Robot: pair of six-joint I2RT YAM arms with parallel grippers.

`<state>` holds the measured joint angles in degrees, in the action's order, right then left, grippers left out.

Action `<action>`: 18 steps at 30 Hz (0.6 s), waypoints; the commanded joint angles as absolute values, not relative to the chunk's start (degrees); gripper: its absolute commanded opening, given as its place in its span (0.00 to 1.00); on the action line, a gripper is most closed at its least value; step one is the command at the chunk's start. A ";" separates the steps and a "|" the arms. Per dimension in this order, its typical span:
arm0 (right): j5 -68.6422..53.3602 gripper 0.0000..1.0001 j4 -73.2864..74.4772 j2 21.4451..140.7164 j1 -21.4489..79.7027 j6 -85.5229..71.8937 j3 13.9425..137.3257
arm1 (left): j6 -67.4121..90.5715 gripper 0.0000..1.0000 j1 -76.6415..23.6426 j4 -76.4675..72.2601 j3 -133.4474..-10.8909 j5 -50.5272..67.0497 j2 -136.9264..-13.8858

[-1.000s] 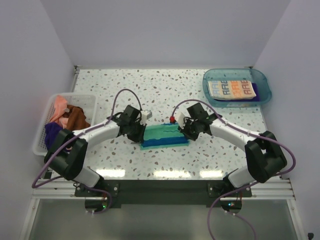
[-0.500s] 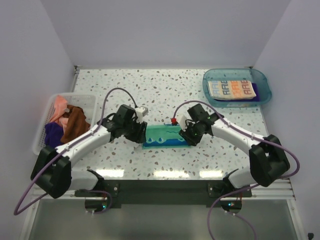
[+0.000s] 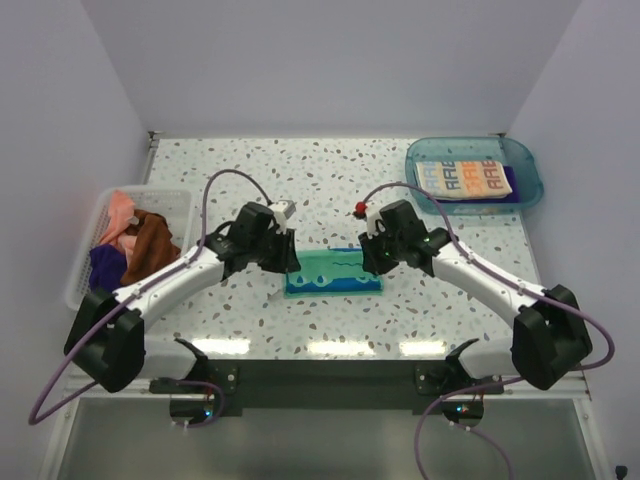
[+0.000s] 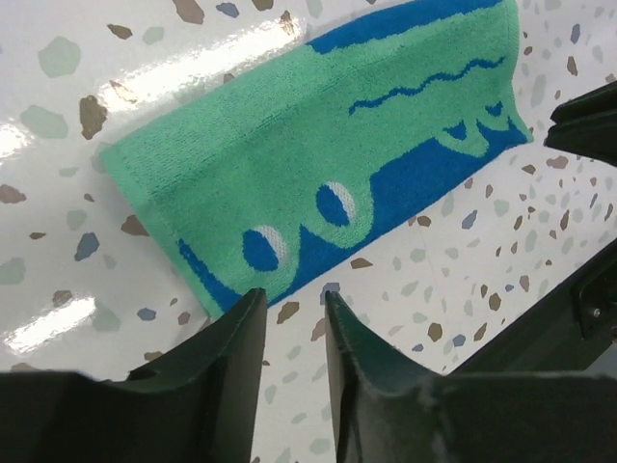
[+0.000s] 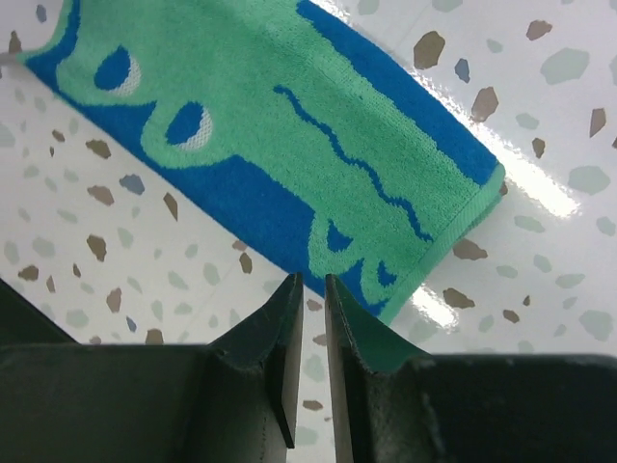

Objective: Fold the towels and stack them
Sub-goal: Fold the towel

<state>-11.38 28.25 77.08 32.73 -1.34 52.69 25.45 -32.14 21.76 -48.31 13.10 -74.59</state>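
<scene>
Now folded, the crocodile towel (image 3: 333,271) lies mid-frame on the surface, ready for stacking.
Left end effector (image 3: 288,262) is slightly spread and right end effector (image 3: 372,262) barely parted, both empty. Next it likely needs regrasping and carrying onto the white towel (image 3: 463,178), upper right, whose lettering reads roughly "RAB".

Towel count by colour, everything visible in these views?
Green-blue crocodile towel: 1
White lettered towel: 1
Purple towels: 2
Brown towel: 1
Pink towel: 1
Total: 6 visible
</scene>
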 commanded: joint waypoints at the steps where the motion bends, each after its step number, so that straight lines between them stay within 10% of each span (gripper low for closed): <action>1: -9.23 0.19 17.25 77.52 32.87 -13.61 46.52 | 28.03 0.34 -34.53 15.30 -48.08 13.97 -77.60; 18: -8.00 0.22 8.42 74.63 32.87 -20.39 36.12 | 33.13 0.16 -38.58 16.68 -37.52 6.77 -78.68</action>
<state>-9.52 8.67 78.15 32.73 -19.35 34.98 31.99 -38.35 13.41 -37.15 9.80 -82.32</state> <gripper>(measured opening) 0.210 0.156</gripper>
